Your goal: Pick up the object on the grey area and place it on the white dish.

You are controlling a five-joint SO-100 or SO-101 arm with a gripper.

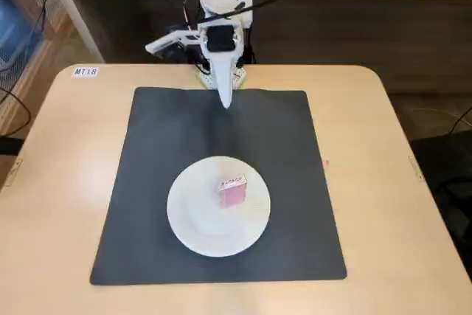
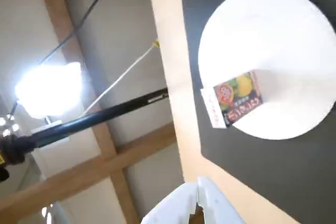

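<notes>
Here, pink box [image 1: 232, 191] on white plate [image 1: 193, 215], table tag [image 1: 85, 71] "MT18"

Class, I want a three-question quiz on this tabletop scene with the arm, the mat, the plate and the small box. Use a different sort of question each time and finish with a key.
1. True or false: the pink box lies on the bare dark grey mat, clear of the white plate.
2. Multiple choice, fixed view: where is the claw?
A. closed on the box
B. over the mat's far edge, near the arm's base, away from the plate
C. resting on the plate
3. Fill in: in the fixed view the plate sits entirely on the ____.

Key: 1 false, the box is on the plate; 2 B; 3 mat.
</notes>
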